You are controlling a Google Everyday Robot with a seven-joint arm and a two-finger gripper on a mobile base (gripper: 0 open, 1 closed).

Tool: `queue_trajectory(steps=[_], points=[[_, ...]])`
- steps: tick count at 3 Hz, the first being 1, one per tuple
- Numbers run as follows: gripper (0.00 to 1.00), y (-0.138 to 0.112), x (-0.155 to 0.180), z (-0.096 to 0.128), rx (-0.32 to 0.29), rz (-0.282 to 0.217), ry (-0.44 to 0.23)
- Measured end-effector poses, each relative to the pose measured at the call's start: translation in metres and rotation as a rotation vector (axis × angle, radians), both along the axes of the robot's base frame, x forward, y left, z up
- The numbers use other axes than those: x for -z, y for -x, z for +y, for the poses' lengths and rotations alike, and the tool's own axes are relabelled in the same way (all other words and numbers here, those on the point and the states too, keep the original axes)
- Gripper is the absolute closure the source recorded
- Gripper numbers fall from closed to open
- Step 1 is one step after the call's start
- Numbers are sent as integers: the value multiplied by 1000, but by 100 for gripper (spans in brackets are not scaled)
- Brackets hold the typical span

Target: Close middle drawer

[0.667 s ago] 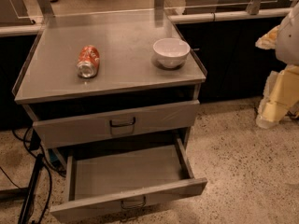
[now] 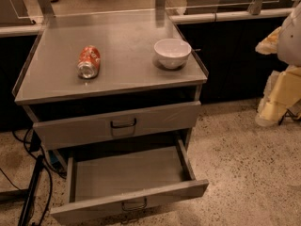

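The middle drawer [image 2: 128, 175] is pulled far out of the grey steel cabinet. It is wide, shallow and empty, with a low front panel and a small dark loop handle [image 2: 134, 205]. Above it the taller-fronted top drawer [image 2: 117, 124] stands out a little. The lowest drawer is hidden under the open one. My gripper [image 2: 275, 108] is the cream-coloured end of the arm at the right edge. It hangs higher than the cabinet top, well to the right of the cabinet and apart from the drawer.
On the cabinet top [image 2: 122, 74] a red soda can [image 2: 89, 61] lies on its side at the left and a white bowl [image 2: 172, 53] stands at the right. Black cables [image 2: 35, 187] run down the floor at the cabinet's left. Speckled floor lies in front and to the right.
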State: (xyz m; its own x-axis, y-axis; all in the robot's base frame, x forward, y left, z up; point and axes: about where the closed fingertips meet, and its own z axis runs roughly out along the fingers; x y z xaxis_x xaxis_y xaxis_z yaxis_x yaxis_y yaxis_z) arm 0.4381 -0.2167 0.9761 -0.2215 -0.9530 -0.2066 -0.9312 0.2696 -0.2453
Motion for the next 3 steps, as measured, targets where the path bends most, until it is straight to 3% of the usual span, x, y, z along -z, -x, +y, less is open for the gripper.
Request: queue_trajectory(steps=[1, 3], points=[[44, 0, 0, 0, 0, 0, 0], [91, 0, 0, 0, 0, 0, 0]])
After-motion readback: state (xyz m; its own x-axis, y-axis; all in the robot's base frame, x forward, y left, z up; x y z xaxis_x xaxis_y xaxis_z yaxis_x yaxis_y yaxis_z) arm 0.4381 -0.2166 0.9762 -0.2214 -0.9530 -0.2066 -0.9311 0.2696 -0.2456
